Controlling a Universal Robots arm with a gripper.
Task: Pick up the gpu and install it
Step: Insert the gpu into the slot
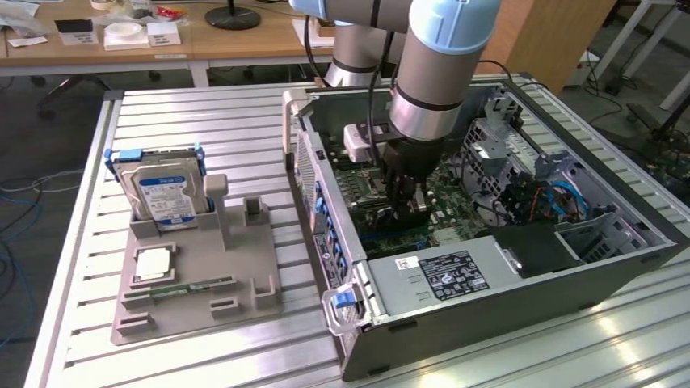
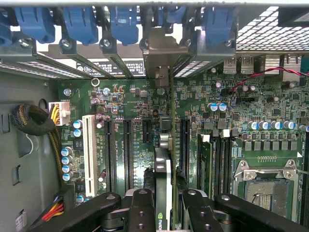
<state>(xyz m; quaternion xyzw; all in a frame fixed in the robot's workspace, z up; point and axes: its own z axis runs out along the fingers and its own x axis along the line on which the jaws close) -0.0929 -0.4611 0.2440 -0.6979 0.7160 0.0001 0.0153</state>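
Gripper (image 2: 167,195) clamps edge-on gpu (image 2: 162,166), faces hidden

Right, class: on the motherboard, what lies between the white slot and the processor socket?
In the wrist view: black expansion slots, the gpu standing edge-on in the gripper, then the memory slots.

Green motherboard (image 2: 135,125), blue slot clips (image 2: 79,21), black claw (image 2: 166,195), dark gpu (image 2: 163,166), silver hard drive (image 1: 151,171) with blue-and-white label (image 1: 167,202), grey rack (image 1: 194,301).
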